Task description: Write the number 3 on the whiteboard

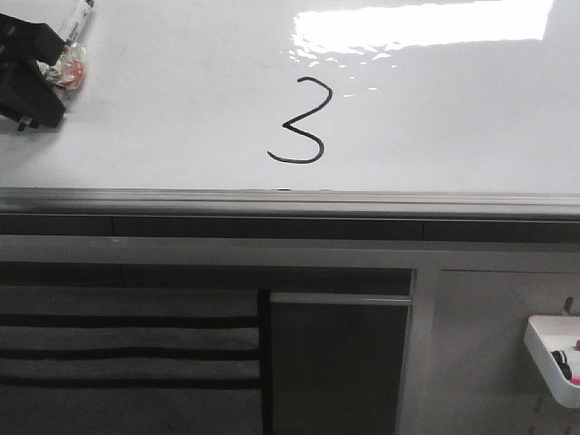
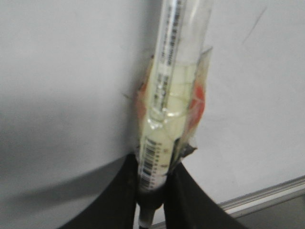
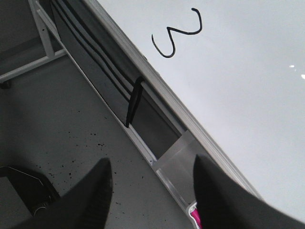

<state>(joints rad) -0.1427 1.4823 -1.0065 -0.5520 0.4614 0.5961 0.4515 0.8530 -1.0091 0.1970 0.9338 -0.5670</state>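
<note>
The whiteboard [image 1: 435,118] fills the upper front view, with a bright glare at its far right. A thin black number 3 [image 1: 299,122] is drawn near its middle; it also shows in the right wrist view [image 3: 178,33]. At the board's far left corner my left gripper [image 1: 50,72] is shut on a clear-wrapped marker [image 1: 80,23] with red-spotted tape around it. The left wrist view shows the marker [image 2: 176,71] clamped between the black fingers [image 2: 124,195] over the board [image 2: 62,71]. My right gripper [image 3: 151,167] stands open and empty over the floor, off the board's edge.
A grey metal rail [image 1: 290,201] runs along the board's near edge. Below it are a striped grey panel [image 1: 127,344] and a dark cabinet door [image 1: 340,362]. A small white tray [image 1: 553,349] with markers hangs at the lower right. Speckled grey floor [image 3: 71,119] lies below.
</note>
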